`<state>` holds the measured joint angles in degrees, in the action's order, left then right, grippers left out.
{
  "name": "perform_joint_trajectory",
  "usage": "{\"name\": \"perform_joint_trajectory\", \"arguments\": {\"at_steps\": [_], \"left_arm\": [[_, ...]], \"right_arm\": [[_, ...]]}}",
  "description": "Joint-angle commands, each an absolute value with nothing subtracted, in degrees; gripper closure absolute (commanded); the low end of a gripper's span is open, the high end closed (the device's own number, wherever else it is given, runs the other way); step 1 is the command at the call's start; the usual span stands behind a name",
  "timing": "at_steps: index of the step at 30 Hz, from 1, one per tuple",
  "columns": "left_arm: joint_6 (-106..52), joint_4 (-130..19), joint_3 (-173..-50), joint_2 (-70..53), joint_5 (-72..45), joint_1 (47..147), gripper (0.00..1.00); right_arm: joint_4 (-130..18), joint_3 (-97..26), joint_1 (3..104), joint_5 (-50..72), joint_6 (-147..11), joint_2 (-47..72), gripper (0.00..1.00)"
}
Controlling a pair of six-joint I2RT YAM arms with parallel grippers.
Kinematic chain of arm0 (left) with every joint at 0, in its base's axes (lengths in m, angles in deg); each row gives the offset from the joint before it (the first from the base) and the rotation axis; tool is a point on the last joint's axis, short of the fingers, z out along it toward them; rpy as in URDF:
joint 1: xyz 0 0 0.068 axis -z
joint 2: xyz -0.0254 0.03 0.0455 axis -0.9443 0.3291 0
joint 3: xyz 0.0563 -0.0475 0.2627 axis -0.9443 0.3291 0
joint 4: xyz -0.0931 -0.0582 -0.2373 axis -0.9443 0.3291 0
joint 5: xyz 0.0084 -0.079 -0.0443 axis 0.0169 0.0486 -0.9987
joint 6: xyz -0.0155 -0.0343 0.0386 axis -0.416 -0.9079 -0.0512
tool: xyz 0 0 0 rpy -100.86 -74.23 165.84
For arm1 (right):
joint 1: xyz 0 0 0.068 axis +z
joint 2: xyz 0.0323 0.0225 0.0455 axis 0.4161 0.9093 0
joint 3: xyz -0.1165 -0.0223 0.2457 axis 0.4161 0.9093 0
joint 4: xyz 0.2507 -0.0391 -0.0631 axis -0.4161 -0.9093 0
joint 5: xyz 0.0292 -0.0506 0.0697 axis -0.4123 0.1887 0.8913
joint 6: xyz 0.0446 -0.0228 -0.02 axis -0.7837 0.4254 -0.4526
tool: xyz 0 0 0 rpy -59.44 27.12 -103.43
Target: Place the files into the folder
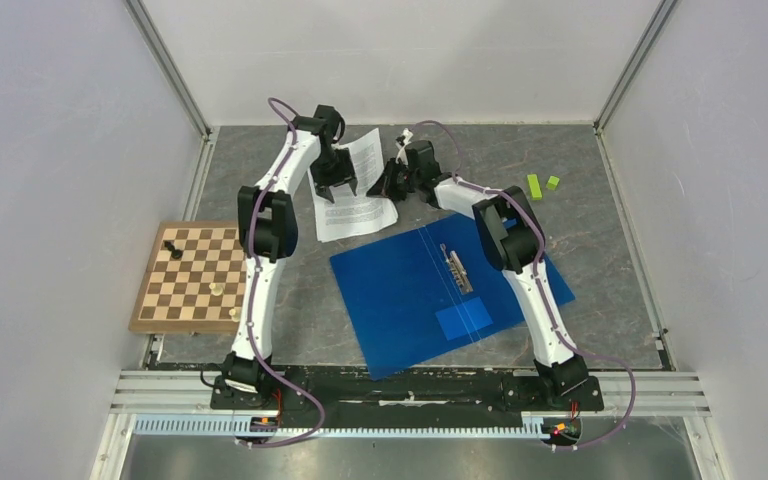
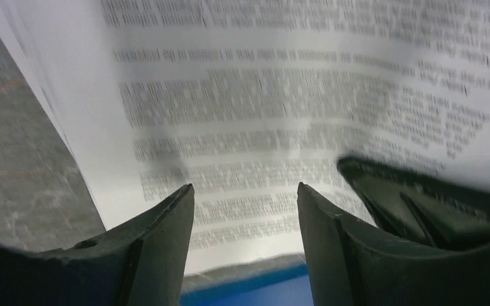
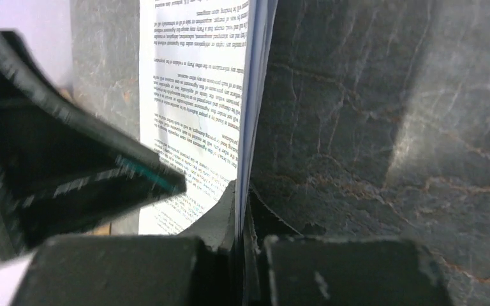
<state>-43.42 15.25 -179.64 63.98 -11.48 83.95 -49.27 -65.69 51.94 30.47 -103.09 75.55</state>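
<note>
The files are a thin stack of white printed sheets at the back middle of the table, their right edge lifted. My right gripper is shut on that edge; in the right wrist view the sheets stand edge-on between the closed fingers. My left gripper hovers open just above the files' left part, and the printed text shows between its fingers. The blue folder lies open flat in front of the files, with its metal clip showing. Its edge also shows in the left wrist view.
A wooden chessboard with a few pieces lies at the left. Two small green blocks lie at the back right. White walls enclose the grey table on three sides.
</note>
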Motion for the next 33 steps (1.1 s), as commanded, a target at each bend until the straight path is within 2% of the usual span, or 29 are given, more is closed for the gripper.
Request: {"name": "perform_joint_trajectory", "arguments": {"at_steps": [1,8,16,19,24,33], "left_arm": [[-46.78,10.16,-172.92,49.66,-10.74,86.20,0.33],[-53.40,-0.29,-150.17,29.37,-6.77,88.61,0.33],[-60.46,-8.44,-132.45,15.60,-5.61,92.17,0.34],[-63.38,-9.86,-128.02,13.00,-3.18,95.27,0.34],[-71.62,-12.47,-122.43,11.55,2.52,102.44,0.36],[-87.83,-11.40,-123.53,18.11,13.75,117.60,0.42]], "right_arm": [[-53.04,-71.18,53.02,22.41,-97.51,72.00,1.00],[-58.52,-74.59,53.21,15.04,-91.39,64.65,1.00],[-67.50,-70.73,53.32,5.37,-82.72,51.89,1.00],[-72.55,-69.34,53.40,0.20,-79.44,46.59,1.00],[-75.02,-59.07,53.51,-6.27,-75.52,33.19,1.00],[-81.68,-47.93,53.51,-16.49,-70.43,12.67,1.00]]}}
